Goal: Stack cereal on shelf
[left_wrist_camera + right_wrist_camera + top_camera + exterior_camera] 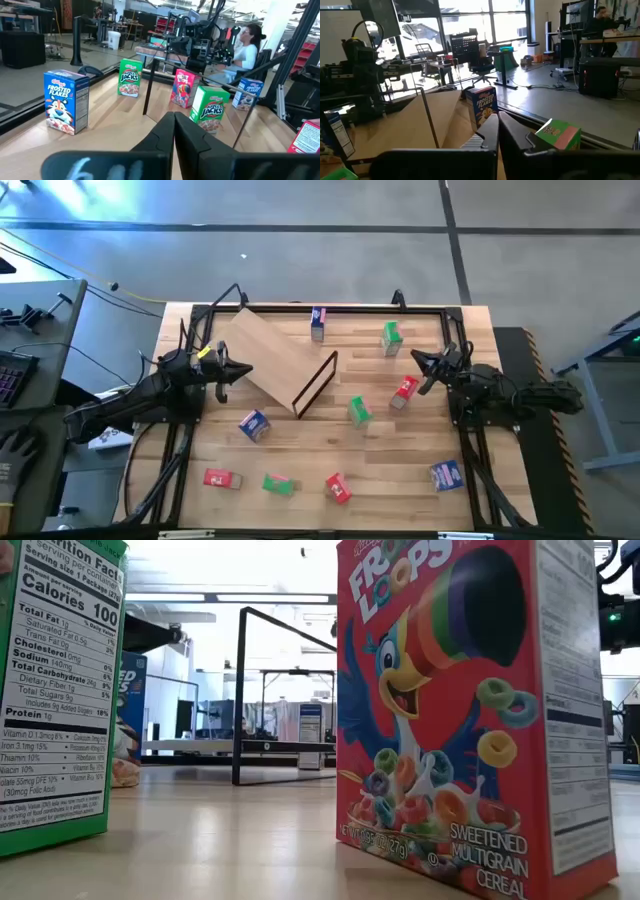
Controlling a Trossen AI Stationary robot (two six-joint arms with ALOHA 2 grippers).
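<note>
The shelf, a tan plywood panel, lies slanted at the table's far left, with its dark metal frame at the end nearer the middle. Several small cereal boxes stand or lie scattered: blue, green, red, green, blue, and others along the near edge. My left gripper is shut and empty at the panel's left edge; it also shows in the left wrist view. My right gripper is shut and empty beside the red box; it also shows in the right wrist view.
Along the near edge lie a red box, a green box, a red box and a blue box. A dark metal rail frames the tabletop. A person sits beyond the table. The low view is filled by a green box and a red box.
</note>
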